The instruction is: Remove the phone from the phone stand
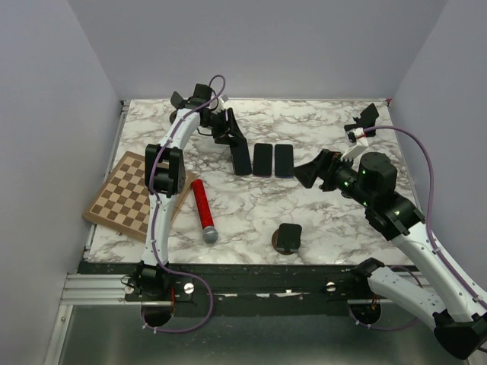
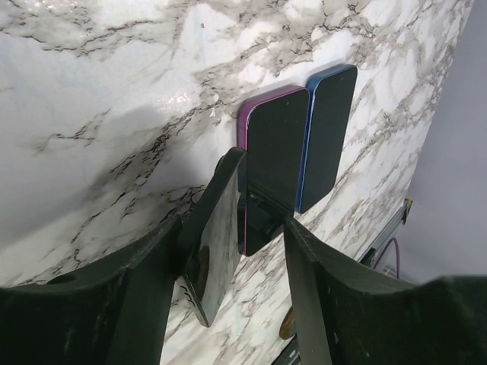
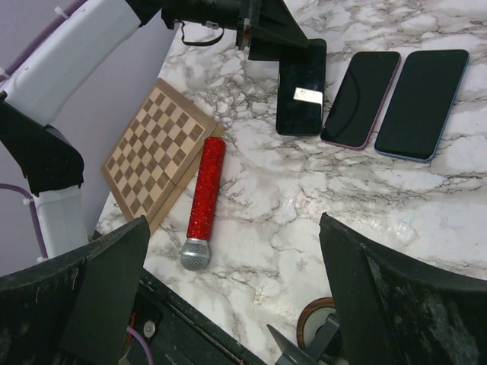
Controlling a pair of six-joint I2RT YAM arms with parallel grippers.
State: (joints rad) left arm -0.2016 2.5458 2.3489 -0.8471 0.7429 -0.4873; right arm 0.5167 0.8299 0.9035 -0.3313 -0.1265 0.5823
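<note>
A black phone [image 1: 241, 156] stands tilted on the marble table [image 1: 342, 122] at the back, left of a purple phone [image 1: 262, 160] and a blue phone [image 1: 283, 160]. My left gripper [image 1: 227, 129] is open at its far end. In the left wrist view that phone [image 2: 217, 236] stands tilted between the fingers, against the left finger [image 2: 144, 289] and well apart from the right one. The empty black phone stand [image 1: 288, 237] with a round wooden base stands near the front edge. My right gripper [image 1: 307, 173] is open and empty above the table's middle right.
A red glitter microphone [image 1: 203, 209] lies left of centre, beside a wooden chessboard [image 1: 125, 196] at the left edge. The right wrist view shows the black phone [image 3: 302, 87], the purple phone [image 3: 360, 99], the blue phone [image 3: 422, 103] and the stand's base [image 3: 323, 331].
</note>
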